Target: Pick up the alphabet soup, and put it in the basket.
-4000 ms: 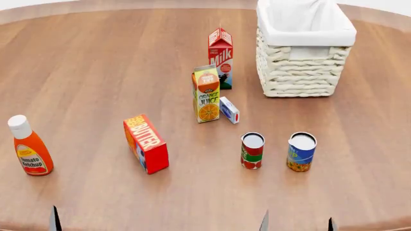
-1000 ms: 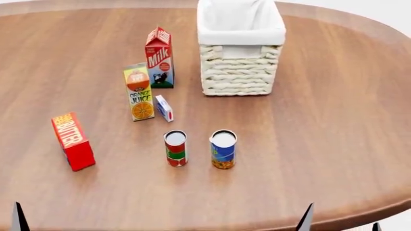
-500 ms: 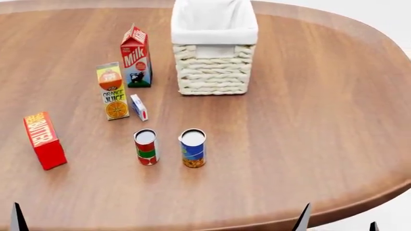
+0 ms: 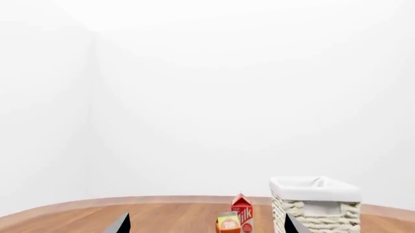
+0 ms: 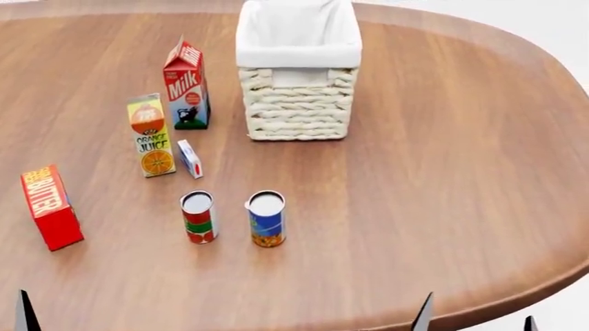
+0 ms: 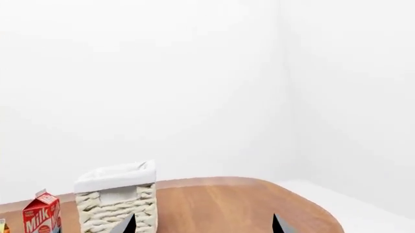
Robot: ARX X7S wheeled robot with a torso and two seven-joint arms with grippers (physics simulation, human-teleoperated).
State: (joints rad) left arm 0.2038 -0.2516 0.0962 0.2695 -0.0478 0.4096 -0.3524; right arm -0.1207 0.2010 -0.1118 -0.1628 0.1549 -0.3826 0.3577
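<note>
The alphabet soup (image 5: pixel 266 219), a blue-labelled can with a silvery top, stands upright on the wooden table, well in front of the cream wicker basket (image 5: pixel 294 110). A red-and-green can (image 5: pixel 198 217) stands just left of it. Only the fingertips of my grippers show. The left gripper (image 4: pixel 207 226) is open and empty. The right gripper (image 5: pixel 476 321) is also open and empty, near the table's front edge, to the right of the soup and nearer than it. The basket shows in the left wrist view (image 4: pixel 316 206) and the right wrist view (image 6: pixel 116 201). The soup is out of both wrist views.
A milk carton (image 5: pixel 185 84), an orange juice carton (image 5: pixel 150 136) and a small white-blue box (image 5: pixel 190 158) stand left of the basket. A red butter box (image 5: pixel 51 207) is at the far left. The table's rounded edge (image 5: pixel 552 276) curves at the right.
The head view has shifted: all the table's things have slid left in the picture. None of them has moved on the table. Both grippers stay open at the bottom edge.
</note>
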